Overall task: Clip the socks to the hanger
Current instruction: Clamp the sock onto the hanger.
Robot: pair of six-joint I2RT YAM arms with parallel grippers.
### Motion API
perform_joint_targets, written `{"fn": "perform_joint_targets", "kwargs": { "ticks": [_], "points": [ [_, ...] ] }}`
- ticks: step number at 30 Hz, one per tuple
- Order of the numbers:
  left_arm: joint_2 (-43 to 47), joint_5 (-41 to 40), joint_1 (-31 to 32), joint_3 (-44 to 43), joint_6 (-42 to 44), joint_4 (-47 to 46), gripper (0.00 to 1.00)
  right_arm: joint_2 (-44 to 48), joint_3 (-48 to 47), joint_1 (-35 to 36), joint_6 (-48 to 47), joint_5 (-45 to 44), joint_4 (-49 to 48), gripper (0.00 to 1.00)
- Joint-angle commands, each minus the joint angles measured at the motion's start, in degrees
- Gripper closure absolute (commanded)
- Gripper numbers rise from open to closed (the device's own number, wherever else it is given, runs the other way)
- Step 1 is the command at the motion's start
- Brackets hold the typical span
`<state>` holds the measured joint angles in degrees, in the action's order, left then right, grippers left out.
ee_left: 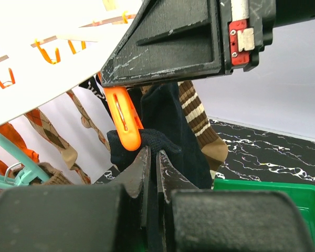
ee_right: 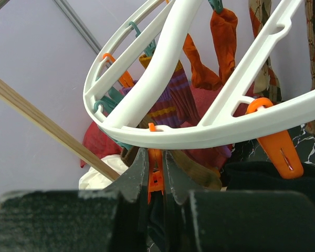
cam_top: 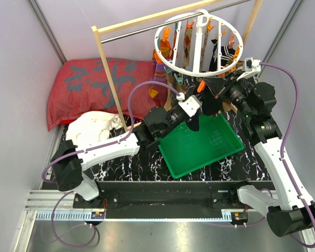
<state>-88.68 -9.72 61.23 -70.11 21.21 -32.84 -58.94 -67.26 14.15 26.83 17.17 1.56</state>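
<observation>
**Both grippers at the hanger's near rim**

I saw the hanger (ee_right: 210, 134) hanging from the rod (cam_top: 126, 33) at the back, with other socks (cam_top: 189, 47) already clipped around its ring. My right gripper (ee_right: 155, 155) sat under the rim, jaws closed onto an orange clip (ee_right: 155, 181) from both sides. My left gripper (ee_left: 153, 155) was just beside and below it. Its jaws were closed to a thin slit, with a dark sock (ee_left: 165, 113) bunched at the fingertips. That sock touched the same orange clip (ee_left: 123, 118), but I couldn't tell whether it was clipped. Both grippers were over the far edge of the green bin (cam_top: 199, 147).
</observation>
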Motion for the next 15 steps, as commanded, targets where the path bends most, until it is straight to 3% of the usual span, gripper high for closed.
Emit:
{"fn": "perform_joint_targets", "kwargs": {
  "ticks": [1,8,15],
  "points": [
    [0.18,-1.01,0.55,-2.84,1.2,-3.28,0.97,-0.13,-0.94,0.09,0.42,0.15,-0.77,0.89],
    [0.09,-1.62,0.64,-3.46,1.81,-3.11,0.97,-0.13,-0.5,0.09,0.42,0.06,-0.68,0.85],
    [-0.43,-2.24,0.64,-4.07,1.73,-3.11,0.97,0.14,-0.32,0.09,0.33,0.5,-0.51,0.6]
  ]
}}
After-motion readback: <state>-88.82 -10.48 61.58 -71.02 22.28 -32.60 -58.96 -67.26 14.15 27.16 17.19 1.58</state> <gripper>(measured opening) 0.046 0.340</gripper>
